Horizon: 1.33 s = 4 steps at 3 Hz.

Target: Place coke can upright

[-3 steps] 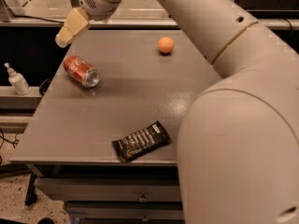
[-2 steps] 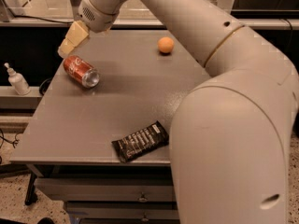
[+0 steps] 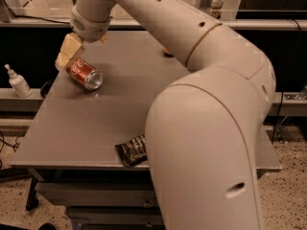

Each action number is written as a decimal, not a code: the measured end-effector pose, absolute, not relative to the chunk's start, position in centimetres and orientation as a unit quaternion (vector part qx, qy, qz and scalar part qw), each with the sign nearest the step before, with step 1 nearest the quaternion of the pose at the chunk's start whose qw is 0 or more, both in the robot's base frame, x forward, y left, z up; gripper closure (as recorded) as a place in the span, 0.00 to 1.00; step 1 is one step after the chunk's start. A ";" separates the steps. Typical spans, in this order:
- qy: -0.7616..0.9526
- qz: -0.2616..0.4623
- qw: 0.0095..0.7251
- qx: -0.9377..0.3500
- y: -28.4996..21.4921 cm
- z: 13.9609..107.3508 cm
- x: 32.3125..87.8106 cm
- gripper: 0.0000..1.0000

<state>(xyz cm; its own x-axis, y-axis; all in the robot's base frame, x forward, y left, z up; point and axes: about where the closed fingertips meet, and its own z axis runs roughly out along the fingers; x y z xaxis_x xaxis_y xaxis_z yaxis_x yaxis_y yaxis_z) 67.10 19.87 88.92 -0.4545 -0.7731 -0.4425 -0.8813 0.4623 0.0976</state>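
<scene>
The coke can (image 3: 84,74) is red with white script and lies on its side at the far left of the grey table (image 3: 96,123), its silver end facing front right. My gripper (image 3: 82,50) hangs just above and behind the can's far end. It is open, with one beige finger (image 3: 67,52) down beside the can's back-left end and the other finger (image 3: 102,39) barely showing behind the wrist. The gripper holds nothing.
A black snack bar wrapper (image 3: 132,151) lies at the table's front edge, partly hidden by my arm (image 3: 211,128). An orange ball (image 3: 166,52) peeks out behind the arm at the back. A white pump bottle (image 3: 18,83) stands on a ledge to the left.
The gripper has moved down and towards the can, from above the table's back-left corner to right at the can's far end. The can has not moved.
</scene>
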 end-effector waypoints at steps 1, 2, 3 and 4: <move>0.845 0.132 0.138 -0.500 21.2 87.7 66.8 0.00; 0.854 0.110 0.112 -0.496 21.8 86.3 66.6 0.00; 0.867 0.095 0.096 -0.480 21.5 85.1 66.9 0.00; 0.879 0.082 0.092 -0.460 20.7 84.3 67.5 0.16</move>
<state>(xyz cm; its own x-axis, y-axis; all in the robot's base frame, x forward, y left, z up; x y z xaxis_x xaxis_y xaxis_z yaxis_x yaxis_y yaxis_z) 67.45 20.67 84.32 -0.5592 -0.7944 -0.2372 -0.8245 0.5628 0.0589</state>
